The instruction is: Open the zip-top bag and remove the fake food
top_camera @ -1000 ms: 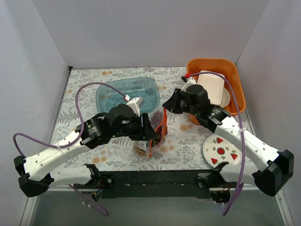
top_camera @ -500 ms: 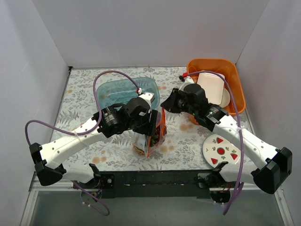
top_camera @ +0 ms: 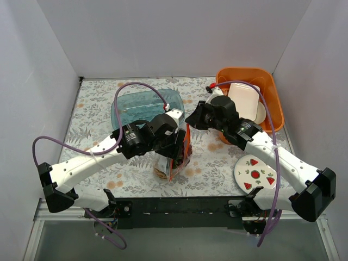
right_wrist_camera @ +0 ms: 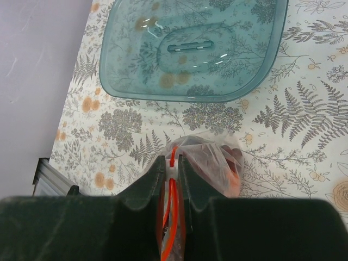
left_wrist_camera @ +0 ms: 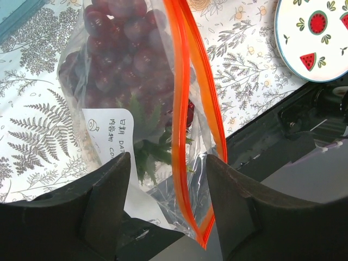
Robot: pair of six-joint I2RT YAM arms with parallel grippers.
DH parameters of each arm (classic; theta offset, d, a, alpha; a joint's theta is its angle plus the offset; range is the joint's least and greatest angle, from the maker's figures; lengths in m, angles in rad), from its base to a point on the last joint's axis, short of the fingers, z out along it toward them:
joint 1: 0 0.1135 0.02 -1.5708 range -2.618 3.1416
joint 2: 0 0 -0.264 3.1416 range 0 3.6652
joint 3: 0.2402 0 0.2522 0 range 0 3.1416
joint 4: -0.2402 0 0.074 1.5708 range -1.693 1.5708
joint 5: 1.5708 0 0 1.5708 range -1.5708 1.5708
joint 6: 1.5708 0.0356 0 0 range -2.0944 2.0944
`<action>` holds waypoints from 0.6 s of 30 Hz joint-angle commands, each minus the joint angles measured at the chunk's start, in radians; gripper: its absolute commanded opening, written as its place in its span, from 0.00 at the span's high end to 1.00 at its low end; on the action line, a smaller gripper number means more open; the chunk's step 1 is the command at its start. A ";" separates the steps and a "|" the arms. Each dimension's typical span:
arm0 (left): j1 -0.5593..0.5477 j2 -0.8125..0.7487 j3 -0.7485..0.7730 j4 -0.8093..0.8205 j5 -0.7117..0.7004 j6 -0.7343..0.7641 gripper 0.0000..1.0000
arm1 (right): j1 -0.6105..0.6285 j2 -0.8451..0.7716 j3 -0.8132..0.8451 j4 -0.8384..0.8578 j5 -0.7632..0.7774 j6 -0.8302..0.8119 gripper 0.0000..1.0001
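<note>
The zip-top bag [top_camera: 173, 159] hangs upright over the bench [top_camera: 95, 111], a little in from the near edge and about midway along it. The right end effector [right_wrist_camera: 171, 175] is pinching the orange zip strip [left_wrist_camera: 182, 81] at the top. The left end effector [left_wrist_camera: 167, 159] has its fingers spread wide, with the bag between them. Dark purple grapes [left_wrist_camera: 117, 49] and green leaves [left_wrist_camera: 147, 155] show through the plastic – the teal tray [right_wrist_camera: 190, 49] lies beyond, toward the far edge

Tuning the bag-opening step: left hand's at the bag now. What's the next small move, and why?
Probably close the left hand on the zip strip. It stands open astride the zip-top bag, while the right hand pinches the strip, so a second grip seems needed before pulling apart.
</note>
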 commanded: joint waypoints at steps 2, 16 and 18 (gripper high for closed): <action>-0.014 0.021 0.036 -0.015 -0.055 0.022 0.45 | 0.004 -0.001 0.055 0.035 0.010 -0.010 0.99; -0.038 0.008 0.011 0.048 -0.205 -0.076 1.00 | 0.004 -0.024 0.075 -0.031 0.039 -0.058 0.74; -0.038 -0.011 -0.005 0.074 -0.222 -0.104 1.00 | 0.004 -0.060 0.064 -0.069 0.039 -0.082 0.58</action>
